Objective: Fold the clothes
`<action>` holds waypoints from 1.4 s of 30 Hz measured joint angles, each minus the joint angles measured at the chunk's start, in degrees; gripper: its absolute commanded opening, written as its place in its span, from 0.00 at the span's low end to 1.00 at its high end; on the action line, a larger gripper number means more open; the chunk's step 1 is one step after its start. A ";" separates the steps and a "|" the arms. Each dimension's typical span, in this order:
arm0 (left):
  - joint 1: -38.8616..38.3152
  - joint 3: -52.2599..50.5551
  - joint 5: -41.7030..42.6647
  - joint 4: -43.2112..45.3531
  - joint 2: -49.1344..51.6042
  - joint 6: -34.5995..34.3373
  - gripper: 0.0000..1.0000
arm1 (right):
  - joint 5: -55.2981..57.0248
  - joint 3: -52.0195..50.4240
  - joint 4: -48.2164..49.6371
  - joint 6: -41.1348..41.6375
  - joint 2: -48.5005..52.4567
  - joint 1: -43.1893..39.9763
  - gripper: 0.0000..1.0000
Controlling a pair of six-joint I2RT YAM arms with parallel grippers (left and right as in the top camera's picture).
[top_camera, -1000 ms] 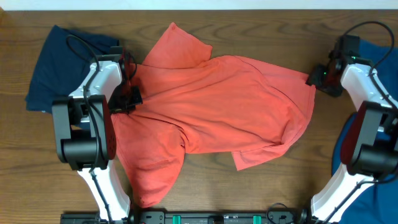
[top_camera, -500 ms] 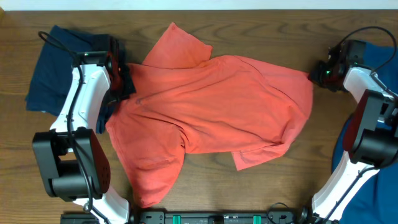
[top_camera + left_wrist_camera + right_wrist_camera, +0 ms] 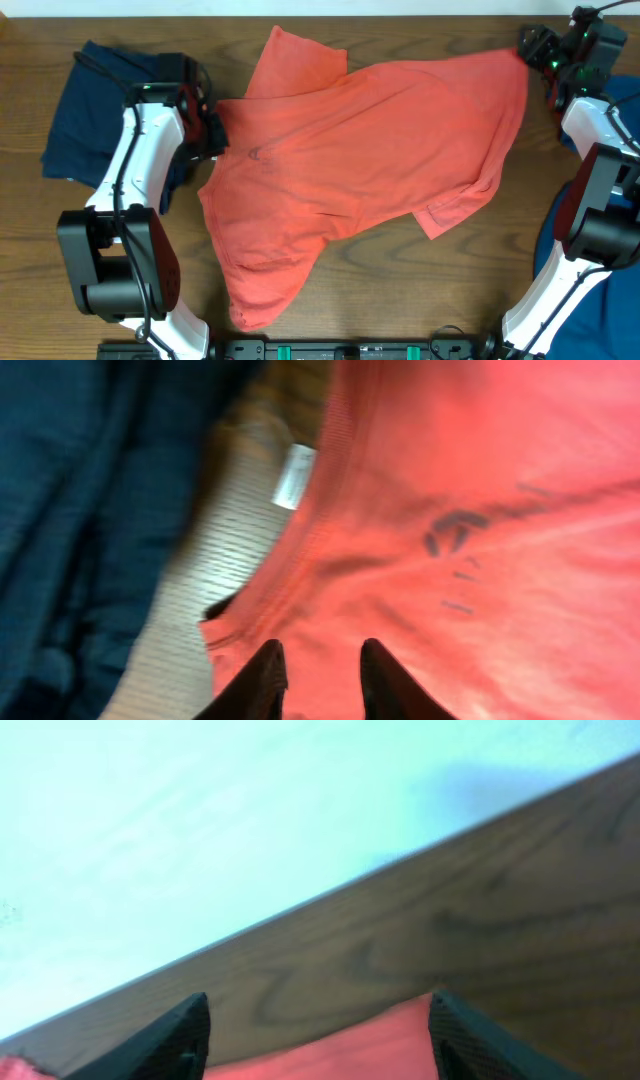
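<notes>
The coral-red T-shirt [image 3: 370, 150] lies spread across the table, one sleeve [image 3: 295, 60] pointing to the far edge. My left gripper [image 3: 207, 132] sits at the shirt's left edge by the collar. In the left wrist view its fingers [image 3: 268, 678] stand a little apart over the red cloth [image 3: 480, 590], near a white tag [image 3: 293, 475]. My right gripper [image 3: 535, 45] is at the shirt's far right corner, jaws wide. That corner [image 3: 350, 1045] lies between its fingers [image 3: 185, 1035], loose. A dark navy garment [image 3: 95, 110] lies left, a blue one [image 3: 615, 305] right.
The table's far edge [image 3: 300, 910] runs just beyond my right gripper, with a pale surface behind it. Bare wood [image 3: 420, 300] shows in front of the shirt. The navy garment [image 3: 90, 510] lies close beside my left gripper.
Both arms moved toward the far edge, dragging the shirt and spreading it wider. The right gripper shut on the shirt's right corner, carried it to the far right, then opened. The left fingers parted.
</notes>
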 measured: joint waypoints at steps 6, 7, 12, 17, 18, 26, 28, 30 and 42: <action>-2.60 0.00 0.68 -2.19 0.00 2.34 0.36 | -6.67 0.00 -17.38 -2.36 -1.53 -2.51 0.79; -2.58 0.00 0.72 -3.08 0.00 2.40 0.36 | -7.54 0.04 -21.75 -3.41 -2.47 -3.08 0.79; -2.03 -0.04 0.83 -8.31 0.00 3.21 0.36 | -10.14 -0.26 -43.58 -7.93 -13.20 -4.70 0.76; -1.88 -0.04 0.63 -10.01 0.00 4.35 0.36 | -10.62 0.57 -67.71 -12.35 -26.69 -2.47 0.68; -1.88 -0.04 0.44 -10.25 0.00 4.59 0.36 | -9.81 0.63 -72.22 -13.03 -28.44 -0.87 0.68; -1.88 -0.04 -0.87 -12.74 0.00 5.40 0.36 | -0.50 -5.14 -82.75 -16.65 -28.89 16.85 0.73; -1.88 -0.04 -1.07 -13.94 0.00 5.42 0.36 | 2.67 -9.14 -80.39 -16.57 -28.70 21.35 0.73; -1.88 -0.04 -1.14 -15.17 -0.04 5.42 0.36 | 6.78 -13.40 -77.44 -15.34 -28.63 24.76 0.72; -1.88 -0.07 -1.77 -22.95 -8.09 4.39 0.36 | 12.20 -34.53 -56.78 -9.79 -28.37 28.33 0.45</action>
